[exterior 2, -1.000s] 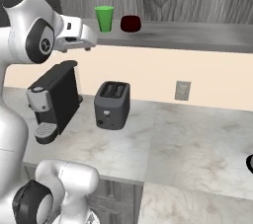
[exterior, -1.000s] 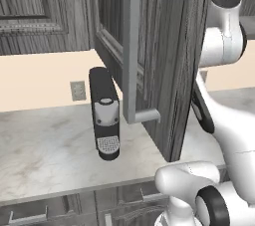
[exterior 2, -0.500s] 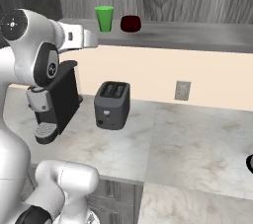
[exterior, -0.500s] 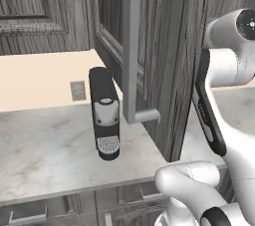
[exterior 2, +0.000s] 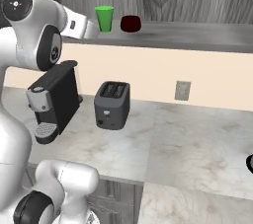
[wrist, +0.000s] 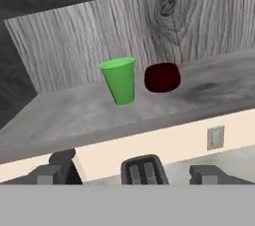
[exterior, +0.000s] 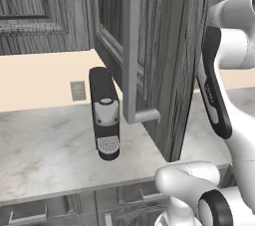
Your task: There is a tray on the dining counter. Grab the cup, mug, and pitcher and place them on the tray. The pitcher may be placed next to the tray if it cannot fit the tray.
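A bright green cup stands upright on a grey wooden cabinet shelf, and just to its right sits the dark red mug. My gripper is open, below and in front of the shelf edge, with nothing between its fingertips. In the right base view my hand reaches to just left of the cup. The tray, the pitcher and the dining counter are out of view.
A black coffee machine and a dark toaster stand on the marble worktop under the shelf. The open cabinet door with its long handle juts out over the coffee machine, close to my arm.
My arm's upper joints have shifted and the elbow has swung, while the hand stays by the shelf edge next to the cup. The jaws remain wide apart.
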Tool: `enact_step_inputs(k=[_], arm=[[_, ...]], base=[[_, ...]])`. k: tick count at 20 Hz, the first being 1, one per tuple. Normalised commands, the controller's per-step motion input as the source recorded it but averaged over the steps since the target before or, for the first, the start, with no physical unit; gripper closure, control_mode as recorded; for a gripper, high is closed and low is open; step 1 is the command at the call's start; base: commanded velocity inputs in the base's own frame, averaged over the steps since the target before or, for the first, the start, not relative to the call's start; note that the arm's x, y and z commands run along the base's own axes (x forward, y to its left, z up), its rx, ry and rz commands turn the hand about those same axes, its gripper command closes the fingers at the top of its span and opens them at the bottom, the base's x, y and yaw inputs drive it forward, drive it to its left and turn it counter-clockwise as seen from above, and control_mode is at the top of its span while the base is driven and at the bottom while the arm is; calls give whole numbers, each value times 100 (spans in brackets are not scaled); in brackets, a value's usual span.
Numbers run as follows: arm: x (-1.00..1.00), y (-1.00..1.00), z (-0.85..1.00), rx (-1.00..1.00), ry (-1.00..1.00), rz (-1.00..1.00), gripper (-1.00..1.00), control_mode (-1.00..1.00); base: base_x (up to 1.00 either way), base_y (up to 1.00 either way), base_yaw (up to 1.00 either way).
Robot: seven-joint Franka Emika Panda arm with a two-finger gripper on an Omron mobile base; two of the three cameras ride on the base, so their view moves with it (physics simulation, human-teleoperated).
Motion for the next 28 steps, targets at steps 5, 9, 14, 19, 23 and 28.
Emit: enact_step_inputs(k=[5, 9, 14, 19, 23, 28], arm=[[0, 0, 16, 39, 0, -21, -100, -100], [6, -16, 5, 44, 0, -9, -100, -100], [4, -28, 0, 52, 1, 0, -100, -100], [9, -5, 0, 33, 3, 0, -100, -100], [36, 0, 0, 9, 6, 0, -100, -100], [52, 0, -5, 7, 7, 0, -100, -100]], base=[[0, 0, 0], [0, 0, 0], [0, 0, 0], [0, 0, 0], [0, 0, 0], [0, 0, 0]])
